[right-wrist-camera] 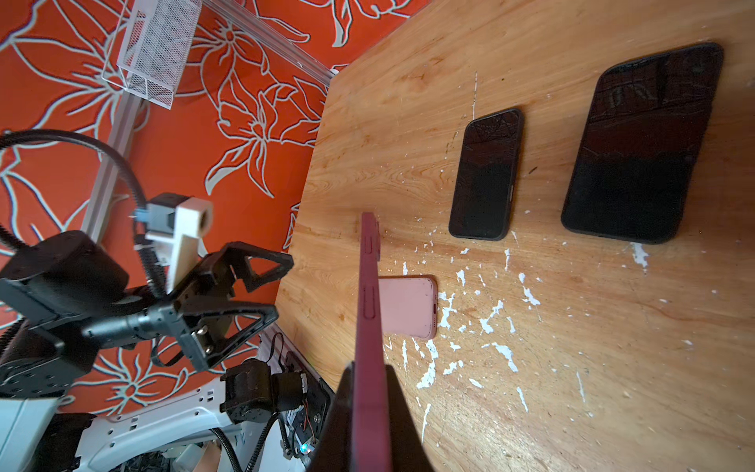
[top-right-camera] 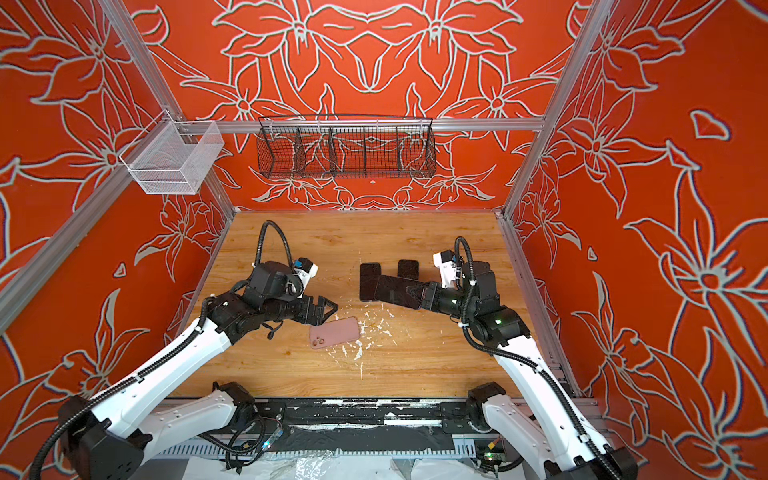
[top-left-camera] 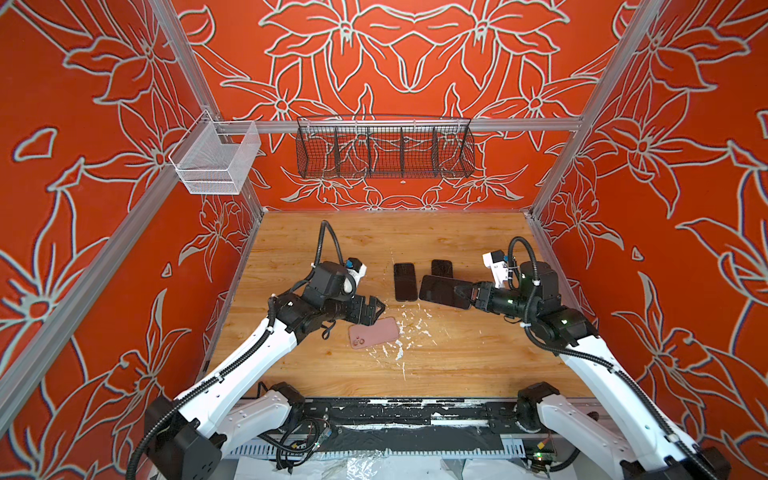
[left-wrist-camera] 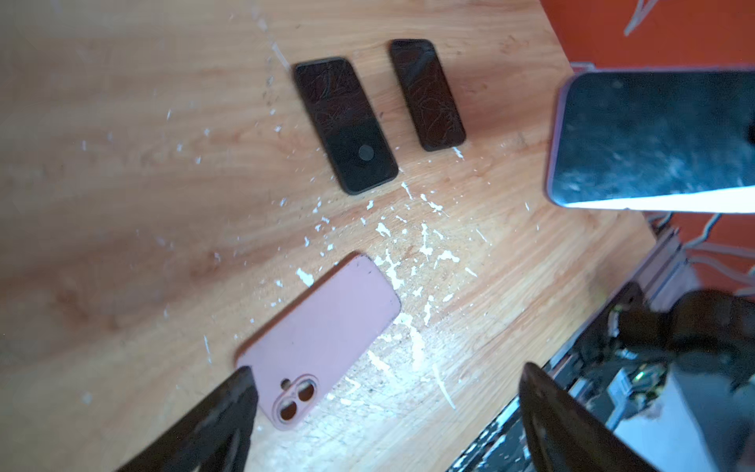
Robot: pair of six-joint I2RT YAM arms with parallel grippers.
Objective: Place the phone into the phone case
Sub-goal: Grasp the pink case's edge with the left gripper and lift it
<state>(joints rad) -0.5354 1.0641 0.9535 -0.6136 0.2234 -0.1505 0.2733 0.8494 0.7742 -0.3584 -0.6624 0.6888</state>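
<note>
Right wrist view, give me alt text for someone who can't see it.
The right gripper is shut on a maroon-edged phone, seen edge-on above a wooden table. Beyond it lie a pink phone case and two black phones; the left gripper hovers open nearby.
</note>
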